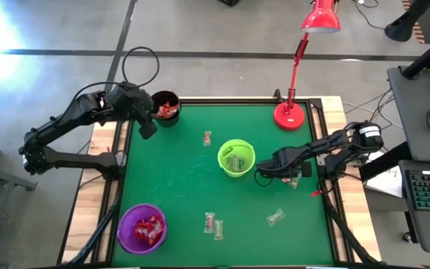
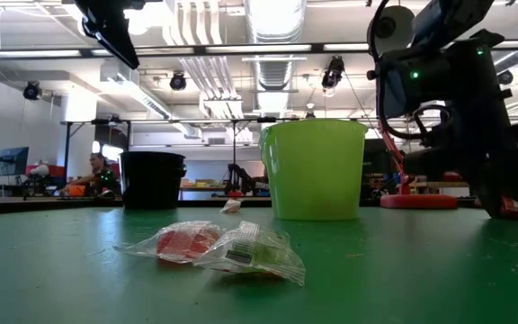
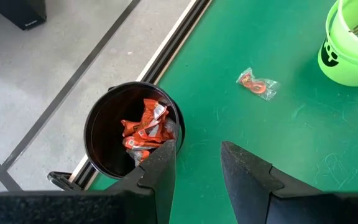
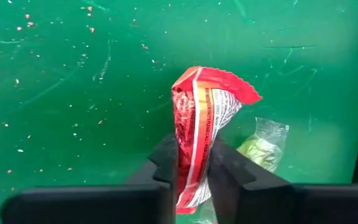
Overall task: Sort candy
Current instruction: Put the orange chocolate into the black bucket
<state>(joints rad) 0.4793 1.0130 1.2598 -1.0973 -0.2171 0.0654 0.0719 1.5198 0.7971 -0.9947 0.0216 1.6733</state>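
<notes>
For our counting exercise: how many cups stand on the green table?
3: a black cup at the far left corner, a green cup near the middle, and a purple cup at the near left corner.

One cup point(image 1: 166, 109) stands at the table's point(image 1: 185, 179) far left corner with wrapped candy point(image 3: 146, 129) in it. A second cup point(image 1: 236, 158) stands near the table's middle, a third cup point(image 1: 142, 228) at the near left corner. A lamp point(image 1: 290, 114) stands at the far right. Loose sweets point(image 1: 213, 224) lie near the near edge; one sweet point(image 1: 207, 138) lies left of the middle cup.

The left gripper point(image 1: 147, 128) hangs beside the far-left cup; the right gripper point(image 4: 191, 167), right of the middle cup, pinches a wrapper point(image 4: 199, 127).
</notes>
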